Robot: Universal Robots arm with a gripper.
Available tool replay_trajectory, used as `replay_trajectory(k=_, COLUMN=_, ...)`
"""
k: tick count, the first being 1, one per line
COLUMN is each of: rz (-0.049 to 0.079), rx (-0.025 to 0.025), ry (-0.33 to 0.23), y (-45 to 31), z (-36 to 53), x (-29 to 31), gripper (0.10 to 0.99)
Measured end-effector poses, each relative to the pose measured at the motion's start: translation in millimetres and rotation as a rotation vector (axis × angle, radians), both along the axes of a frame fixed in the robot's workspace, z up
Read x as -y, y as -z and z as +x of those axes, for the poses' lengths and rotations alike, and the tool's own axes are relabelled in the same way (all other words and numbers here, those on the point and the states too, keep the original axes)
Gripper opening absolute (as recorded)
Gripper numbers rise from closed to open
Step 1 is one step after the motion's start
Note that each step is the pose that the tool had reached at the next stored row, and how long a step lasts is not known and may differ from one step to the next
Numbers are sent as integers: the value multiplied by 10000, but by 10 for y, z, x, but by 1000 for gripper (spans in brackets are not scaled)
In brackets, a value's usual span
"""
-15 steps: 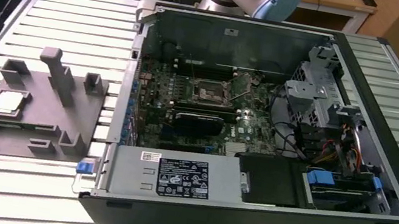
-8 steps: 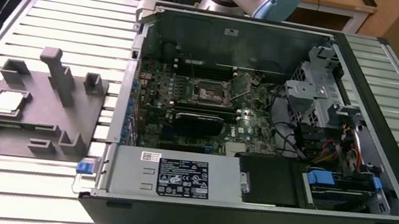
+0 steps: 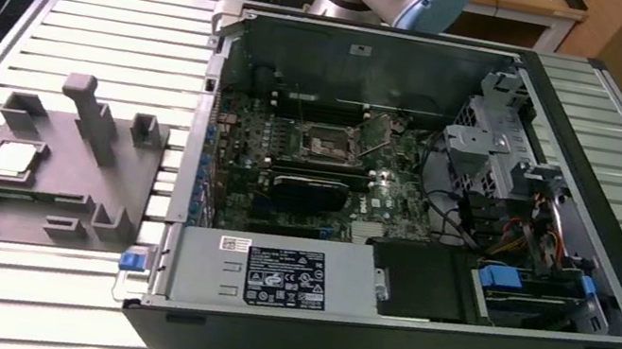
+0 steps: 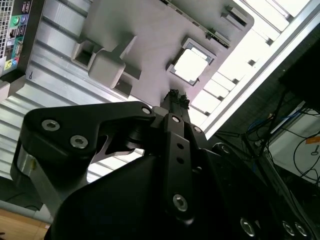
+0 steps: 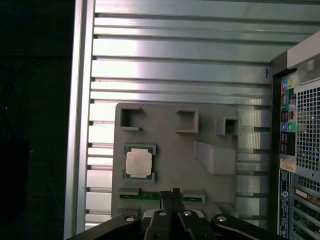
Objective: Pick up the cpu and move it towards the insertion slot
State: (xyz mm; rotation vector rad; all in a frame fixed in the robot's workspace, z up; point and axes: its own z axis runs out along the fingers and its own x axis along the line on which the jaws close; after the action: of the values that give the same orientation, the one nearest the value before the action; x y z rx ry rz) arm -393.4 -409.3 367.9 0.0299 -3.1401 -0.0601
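Observation:
The cpu (image 3: 17,158) is a flat silvery square lying in a recess of the grey plastic fixture (image 3: 69,199) at the exterior view's left. Both wrist views look down on it: cpu (image 5: 139,163), cpu (image 4: 192,65). My gripper (image 5: 175,193) hangs well above the fixture (image 5: 170,145), off to one side of the chip, with its black fingertips (image 4: 173,95) pressed together and nothing between them. The insertion slot (image 3: 327,146) is the small metal-framed socket on the motherboard inside the open computer case.
The open computer case (image 3: 609,227) lies on a slatted aluminium table (image 3: 118,35), with its rear panel (image 5: 300,130) beside the fixture. Grey posts (image 3: 97,118) and blocks rise from the fixture. A black block (image 3: 307,195), cables and drive bays crowd the case interior.

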Motion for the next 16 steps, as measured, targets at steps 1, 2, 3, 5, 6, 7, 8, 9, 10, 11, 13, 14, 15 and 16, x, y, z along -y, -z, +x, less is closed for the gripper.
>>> replay_trajectory(k=1, rz=0, rx=-1, ry=0, y=0, z=-5, x=0, gripper=106)
replay_trajectory(k=2, rz=0, rx=0, ry=0, y=1, z=-10, x=0, gripper=106)
replay_trajectory(k=3, rz=-1, rx=-1, ry=0, y=1, z=-21, x=0, gripper=106)
replay_trajectory(k=5, rz=-1, rx=-1, ry=0, y=1, z=-41, x=0, gripper=106)
replay_trajectory(k=6, rz=0, rx=-1, ry=-1, y=1, z=-49, x=0, gripper=106)
replay_trajectory(k=7, rz=-1, rx=-1, ry=0, y=1, z=-58, x=0, gripper=106)
replay_trajectory(k=8, rz=-1, rx=-1, ry=0, y=1, z=-66, x=0, gripper=106)
replay_trajectory(k=9, rz=-1, rx=-1, ry=0, y=1, z=-75, x=0, gripper=106)
replay_trajectory(k=10, rz=-1, rx=-1, ry=-1, y=1, z=-83, x=0, gripper=106)
replay_trajectory(k=11, rz=-1, rx=-1, ry=-1, y=2, z=-98, x=0, gripper=106)
replay_trajectory(k=13, rz=0, rx=0, ry=-1, y=2, z=-137, x=0, gripper=106)
replay_trajectory(k=14, rz=0, rx=0, ry=-1, y=3, z=-157, x=0, gripper=106)
replay_trajectory(k=15, rz=-1, rx=-1, ry=-1, y=3, z=-179, x=0, gripper=106)
replay_trajectory(k=16, rz=0, rx=0, ry=-1, y=5, z=-204, x=0, gripper=106)
